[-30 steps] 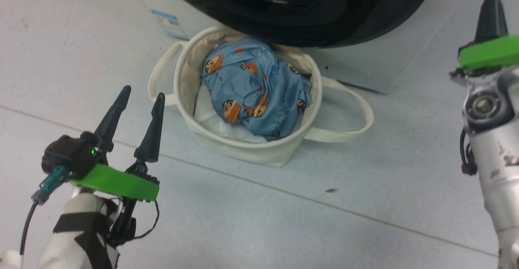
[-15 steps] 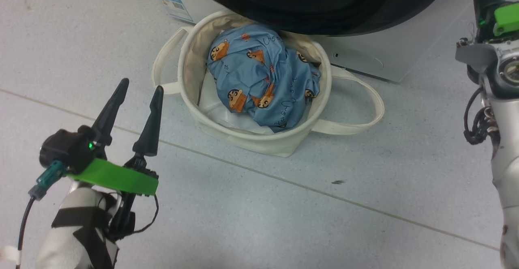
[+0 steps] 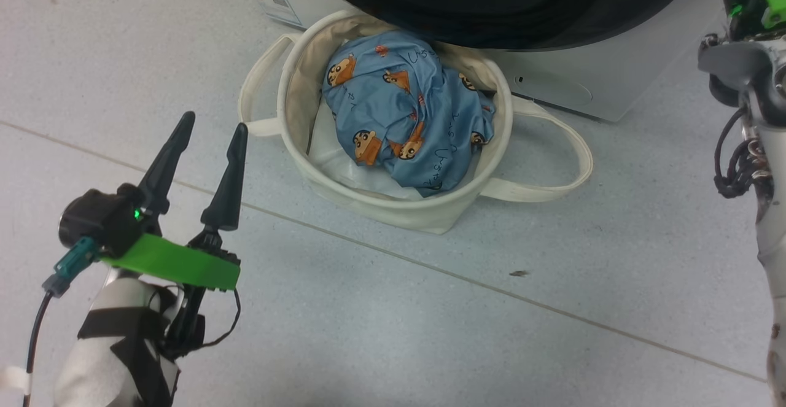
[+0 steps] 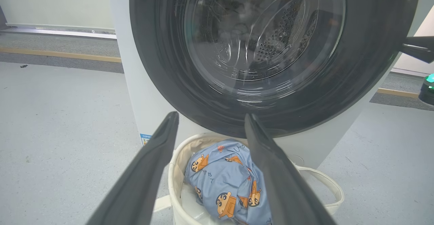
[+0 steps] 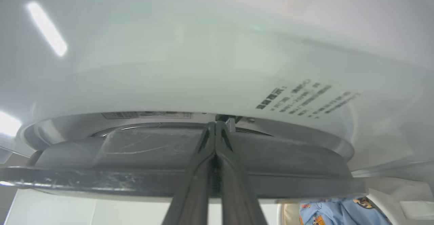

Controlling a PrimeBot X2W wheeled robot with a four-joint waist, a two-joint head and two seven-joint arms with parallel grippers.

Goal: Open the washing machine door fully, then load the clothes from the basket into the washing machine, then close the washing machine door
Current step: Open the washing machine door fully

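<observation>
- The left gripper [image 3: 215, 121], two long dark tapering fingers on a green bracket, hangs low over the floor with its jaws spread wide and nothing between them
- From its own wrist view the left gripper [image 4: 212, 114] points at the foot of the machine, with the tub showing in the gap between the fingers
- The right gripper [image 5: 215, 123] is pressed tight shut, both fingers flat against each other, holding nothing
- Its tips sit up at the edge of the large round door with the wide glossy black rim and bulging clear glass [image 5: 135, 181], by a small metal catch; I cannot tell whether they touch it
- That door [image 4: 366, 65] covers the mouth of the big white front-loading washing machine [image 4: 149, 92], and the perforated steel drum shows through the glass; whether it is latched I cannot tell
- The round cream-white canvas basket with two long loop handles [image 3: 399, 213] stands on the floor right against the machine's front, tucked partly under the door
- The light blue thin clothes printed with small orange-and-black cartoon boys [image 3: 399, 112] lie bundled inside the basket, on a plain white cloth [image 3: 344, 170]
- A small blue label sticker [image 3: 273, 2] sits low on the machine, just left of the basket
- Pale grey floor tiles [image 3: 430, 333] run all around
</observation>
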